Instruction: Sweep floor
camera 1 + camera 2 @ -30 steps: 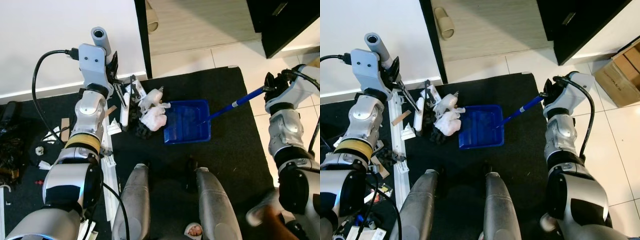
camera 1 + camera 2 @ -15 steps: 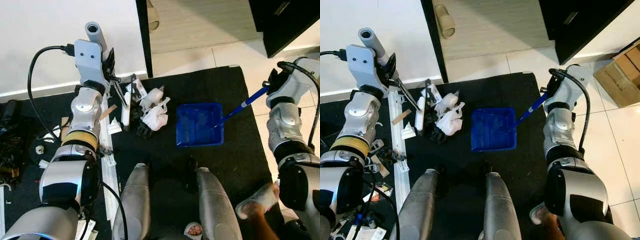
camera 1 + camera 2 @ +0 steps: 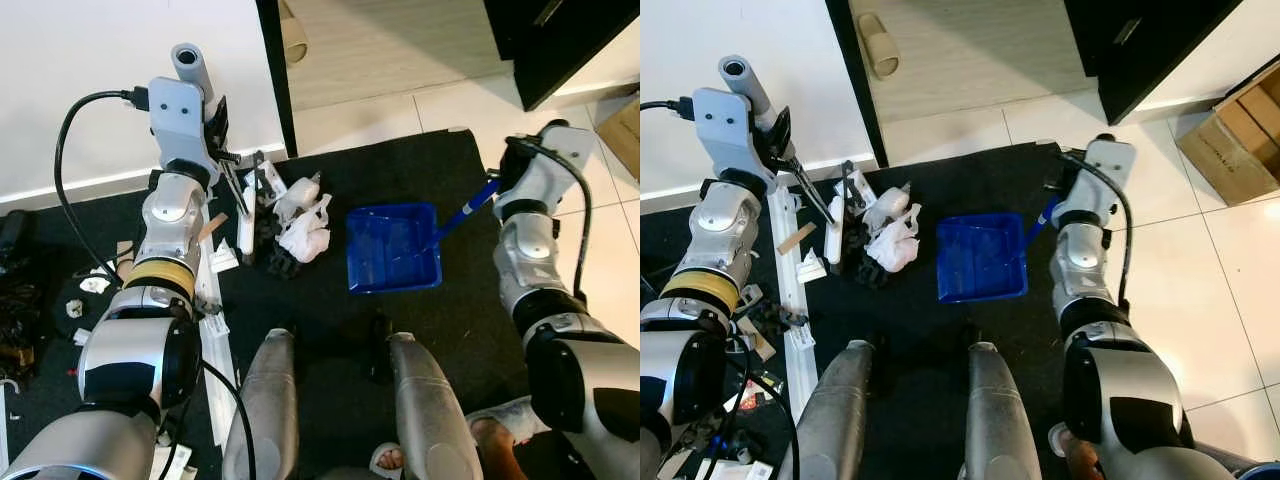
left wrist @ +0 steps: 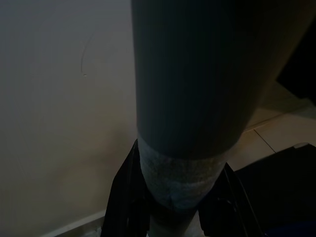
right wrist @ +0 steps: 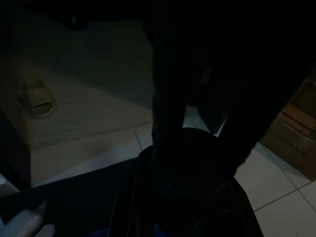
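Fingers (image 3: 222, 112) raised, clamping broom (image 3: 245, 205).

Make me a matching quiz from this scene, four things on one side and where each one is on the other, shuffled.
1. blue plastic dustpan
2. white crumpled trash pile
3. beige slipper
4. brown cardboard box

A. on the wooden floor past the doorway
B. on white tiles at the robot's far right
C. on the black mat, before the robot's legs
D. on the black mat, beside the brush

Pairs: 1-C, 2-D, 3-A, 4-B
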`<state>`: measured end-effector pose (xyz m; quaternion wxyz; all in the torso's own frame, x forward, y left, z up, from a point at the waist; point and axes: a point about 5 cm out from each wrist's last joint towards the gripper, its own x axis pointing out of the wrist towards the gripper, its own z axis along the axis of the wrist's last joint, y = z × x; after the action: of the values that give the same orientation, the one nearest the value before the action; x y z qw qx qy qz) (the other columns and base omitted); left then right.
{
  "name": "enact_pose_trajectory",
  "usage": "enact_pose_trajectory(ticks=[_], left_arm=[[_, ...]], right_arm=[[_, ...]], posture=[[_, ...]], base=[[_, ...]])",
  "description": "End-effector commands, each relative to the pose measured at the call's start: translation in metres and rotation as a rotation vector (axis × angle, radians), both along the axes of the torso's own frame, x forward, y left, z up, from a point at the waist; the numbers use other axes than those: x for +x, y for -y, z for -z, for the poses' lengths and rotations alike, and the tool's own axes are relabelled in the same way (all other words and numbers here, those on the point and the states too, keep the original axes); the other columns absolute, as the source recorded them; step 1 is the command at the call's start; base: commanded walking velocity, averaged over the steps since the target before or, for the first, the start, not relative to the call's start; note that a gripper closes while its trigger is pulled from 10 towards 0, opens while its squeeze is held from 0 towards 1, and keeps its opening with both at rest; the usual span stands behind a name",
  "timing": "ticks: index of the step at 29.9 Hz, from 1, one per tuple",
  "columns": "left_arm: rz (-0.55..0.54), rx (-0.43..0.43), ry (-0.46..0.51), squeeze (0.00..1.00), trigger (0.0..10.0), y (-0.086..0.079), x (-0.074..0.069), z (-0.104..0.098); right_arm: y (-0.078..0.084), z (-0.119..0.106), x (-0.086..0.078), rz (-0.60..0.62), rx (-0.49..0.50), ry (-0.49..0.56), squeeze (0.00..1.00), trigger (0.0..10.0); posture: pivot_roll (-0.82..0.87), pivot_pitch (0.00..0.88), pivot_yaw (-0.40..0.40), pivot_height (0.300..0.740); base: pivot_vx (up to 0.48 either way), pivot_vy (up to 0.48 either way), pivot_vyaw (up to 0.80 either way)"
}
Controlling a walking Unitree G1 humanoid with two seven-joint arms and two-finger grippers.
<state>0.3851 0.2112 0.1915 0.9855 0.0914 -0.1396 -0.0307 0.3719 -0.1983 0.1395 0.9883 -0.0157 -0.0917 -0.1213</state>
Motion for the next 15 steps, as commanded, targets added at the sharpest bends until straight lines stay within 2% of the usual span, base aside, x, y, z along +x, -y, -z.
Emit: enact_pose_trajectory(ticks=[1,2,5,6,9,10,11,13,15], left_arm=[[0.001,-0.009,-0.029,0.0,10.0,0.002,-0.001,0.009],[0.015,-0.017,-0.024,0.0,10.0,0.008,0.0,0.008],[0.138,-0.054,-0.043,0.0,10.0,0.051,0.004,0.013],[0.162,-0.059,-0.051,0.0,10.0,0.059,0.003,0.015],[0.274,-0.052,-0.104,0.0,10.0,0.093,-0.003,0.031],[0.274,-0.052,-0.104,0.0,10.0,0.093,-0.003,0.031],[0.334,-0.043,-0.139,0.0,10.0,0.113,-0.01,0.043],[0.351,-0.044,-0.145,0.0,10.0,0.119,-0.013,0.047],[0.382,-0.093,-0.149,0.0,10.0,0.135,-0.016,0.048]], right_arm=[[0.003,0.03,-0.012,0.016,-0.018,-0.12,0.0,10.0],[0.003,0.031,-0.012,0.02,-0.016,-0.124,0.0,10.0],[0.005,0.041,-0.017,0.042,-0.006,-0.161,0.0,10.0],[0.005,0.042,-0.018,0.046,-0.006,-0.166,0.0,10.0],[0.005,0.046,-0.02,0.054,-0.008,-0.176,0.0,10.0],[0.005,0.046,-0.02,0.054,-0.008,-0.176,0.0,10.0],[0.005,0.048,-0.022,0.061,-0.011,-0.179,0.0,10.0],[0.005,0.048,-0.022,0.064,-0.011,-0.18,0.0,10.0],[0.007,0.049,-0.023,0.07,-0.011,-0.182,0.0,10.0]], posture=[[0.11,0.439,-0.034,0.74],[0.11,0.443,-0.039,0.74],[0.11,0.442,-0.042,0.74],[0.11,0.442,-0.042,0.74],[0.1,0.44,-0.038,0.74],[0.1,0.44,-0.038,0.74],[0.1,0.44,-0.036,0.74],[0.1,0.44,-0.036,0.74],[0.1,0.438,-0.032,0.74]], base=[[0.0,0.0,0.0],[0.0,0.0,0.0],[0.0,0.0,0.0],[0.0,0.0,0.0],[0.0,0.0,0.0],[0.0,0.0,0.0],[0.0,0.0,0.0],[0.0,0.0,0.0],[0.0,0.0,0.0]])
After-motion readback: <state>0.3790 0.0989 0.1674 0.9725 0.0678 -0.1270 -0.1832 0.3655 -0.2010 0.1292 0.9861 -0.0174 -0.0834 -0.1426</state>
